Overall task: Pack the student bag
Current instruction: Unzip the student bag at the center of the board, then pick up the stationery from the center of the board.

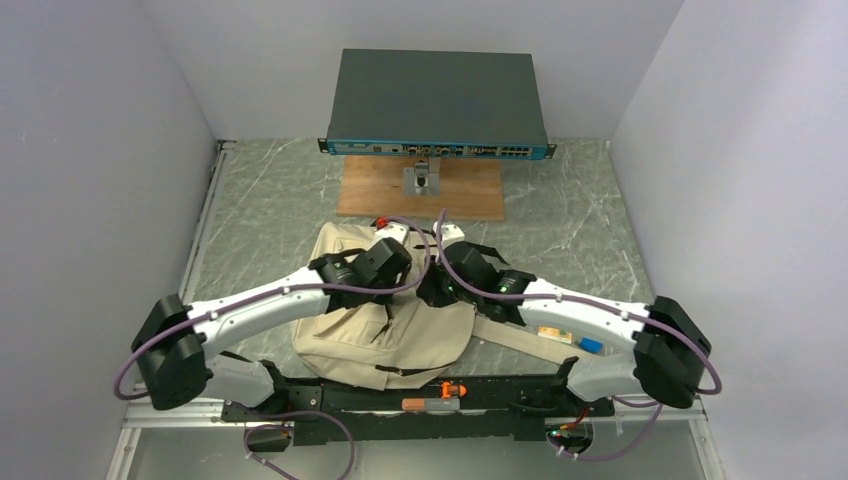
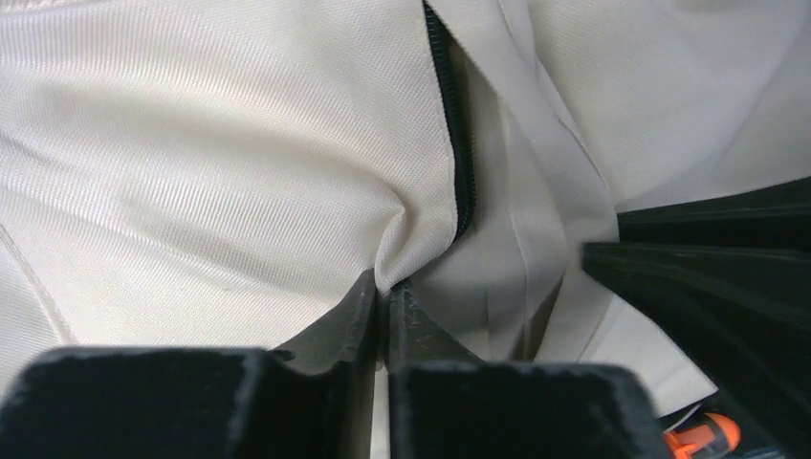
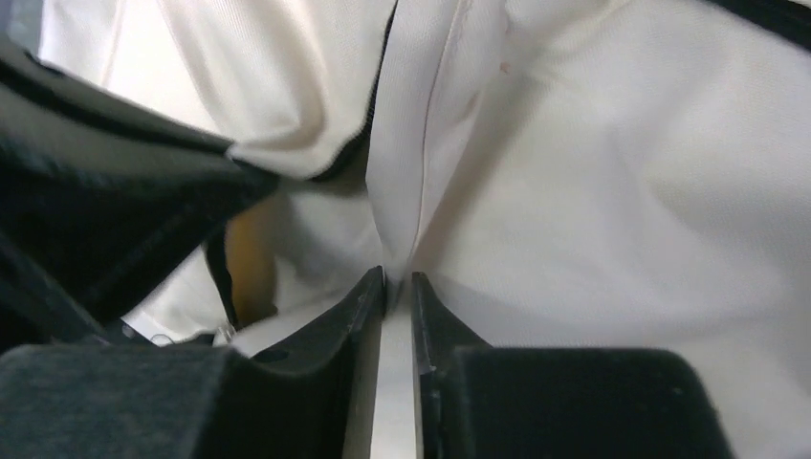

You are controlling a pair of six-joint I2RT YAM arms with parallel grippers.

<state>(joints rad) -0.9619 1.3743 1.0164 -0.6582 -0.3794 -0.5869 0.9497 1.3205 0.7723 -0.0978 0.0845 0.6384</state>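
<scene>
The student bag (image 1: 350, 340) is laid on the surface (image 1: 270, 200) just in front of the wooden board (image 1: 380, 190), one canvas fold pinched in the left hand (image 2: 387, 292), the right hand (image 3: 397, 277) slightly open.

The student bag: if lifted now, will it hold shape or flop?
Likely floppy: the student bag lies slumped, its cloth bunching where the left gripper pinches it. Lifted, it would probably sag below the gripper. The woven canvas looks unlikely to slip.

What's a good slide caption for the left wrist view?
Left gripper shut on a fold of the beige student bag, just beside its black zipper.
</scene>
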